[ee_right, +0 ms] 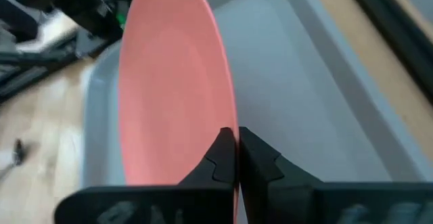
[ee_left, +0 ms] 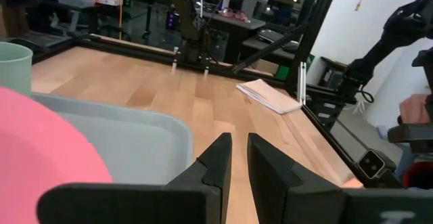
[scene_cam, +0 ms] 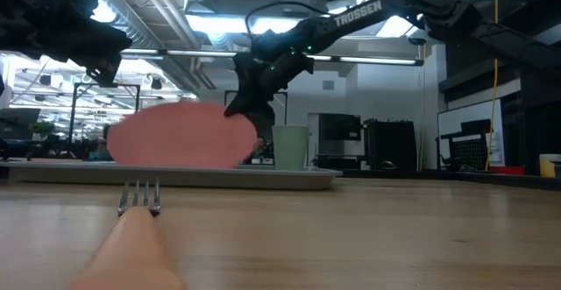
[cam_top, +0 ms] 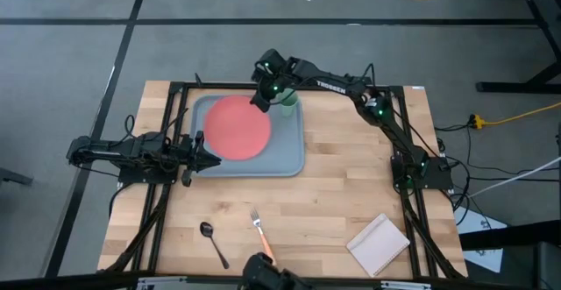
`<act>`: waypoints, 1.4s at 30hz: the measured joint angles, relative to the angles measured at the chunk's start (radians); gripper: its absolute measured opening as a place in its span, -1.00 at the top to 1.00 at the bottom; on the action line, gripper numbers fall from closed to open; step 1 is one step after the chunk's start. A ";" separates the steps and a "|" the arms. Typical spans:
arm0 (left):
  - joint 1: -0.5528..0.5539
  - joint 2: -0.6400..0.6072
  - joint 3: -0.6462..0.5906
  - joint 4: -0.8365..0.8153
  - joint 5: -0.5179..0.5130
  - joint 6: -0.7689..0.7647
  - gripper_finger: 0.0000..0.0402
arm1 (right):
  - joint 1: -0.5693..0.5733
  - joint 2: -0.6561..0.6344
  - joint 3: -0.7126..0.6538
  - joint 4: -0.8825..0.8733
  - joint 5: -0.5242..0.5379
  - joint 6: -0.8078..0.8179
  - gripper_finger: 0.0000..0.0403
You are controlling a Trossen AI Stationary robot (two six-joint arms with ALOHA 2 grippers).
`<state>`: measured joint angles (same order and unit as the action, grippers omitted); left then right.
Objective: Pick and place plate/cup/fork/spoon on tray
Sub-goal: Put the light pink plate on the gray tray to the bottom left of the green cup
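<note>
The coral-red plate (cam_top: 237, 126) stands tilted over the grey-blue tray (cam_top: 285, 154). Its far right side is raised and its lower side is down on the tray, as the low view (scene_cam: 180, 135) shows. My right gripper (cam_top: 261, 100) is shut on the plate's far rim. The pale green cup (cam_top: 287, 106) stands upright in the tray's far right corner, just right of that gripper. My left gripper (cam_top: 191, 156) waits at the tray's left rim, its fingers (ee_left: 216, 160) a narrow gap apart and empty. The fork (cam_top: 260, 227) and the dark spoon (cam_top: 212, 242) lie on the table near its front edge. My right gripper pinches the plate's rim (ee_right: 230, 119) between its two fingers, at the plate's far right edge. The fingers come slanting down from the table's far side. The plate sits tilted in the hold, the held side raised and the opposite side (scene_cam: 166, 163) on the tray.
A tan notepad (cam_top: 379, 244) lies at the table's near right corner. The fork's tines (scene_cam: 140, 198) stand close in front of the low camera. Bare wood lies between the tray and the cutlery.
</note>
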<state>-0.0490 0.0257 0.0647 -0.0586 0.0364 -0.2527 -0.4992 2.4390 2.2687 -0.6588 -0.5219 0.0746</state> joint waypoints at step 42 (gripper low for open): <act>0.000 0.000 0.000 -0.001 -0.001 0.000 0.79 | 0.032 -0.001 0.000 0.007 0.134 -0.160 0.85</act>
<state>-0.0490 0.0257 0.0650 -0.0597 0.0352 -0.2527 -0.4668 2.4378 2.2684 -0.6518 -0.3876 -0.0853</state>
